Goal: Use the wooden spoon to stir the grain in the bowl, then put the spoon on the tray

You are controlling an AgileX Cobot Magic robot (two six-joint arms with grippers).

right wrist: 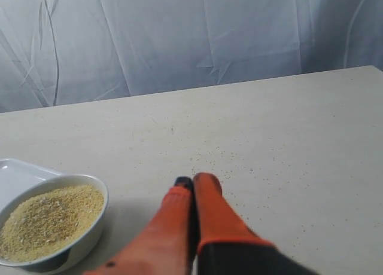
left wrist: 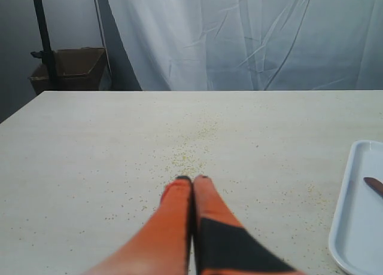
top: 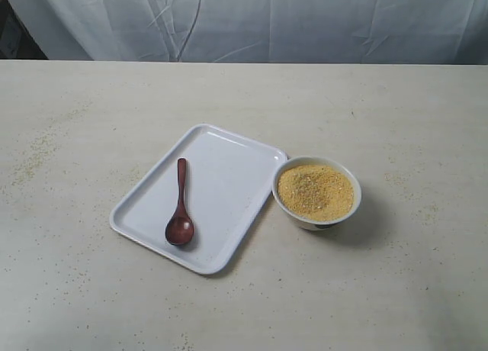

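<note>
The white tray (top: 221,175) lies near the table's middle, and the dark wooden spoon (top: 181,214) rests on it with its oval end toward the front. Just right of the tray stands the small white bowl (top: 317,218) filled with yellow grain (top: 316,191). Neither gripper shows in the exterior view. In the left wrist view my left gripper (left wrist: 192,179) is shut and empty over bare table, with the tray (left wrist: 353,227) and the spoon tip (left wrist: 374,185) at the picture's edge. My right gripper (right wrist: 195,180) is shut and empty beside the bowl (right wrist: 90,227) of grain (right wrist: 48,218).
Loose grains are scattered over the pale table (top: 91,290), thickest at its left part (left wrist: 191,149). A white cloth backdrop (top: 267,23) hangs behind the far edge. A dark stand with a brown box (left wrist: 69,69) sits beyond the table's corner.
</note>
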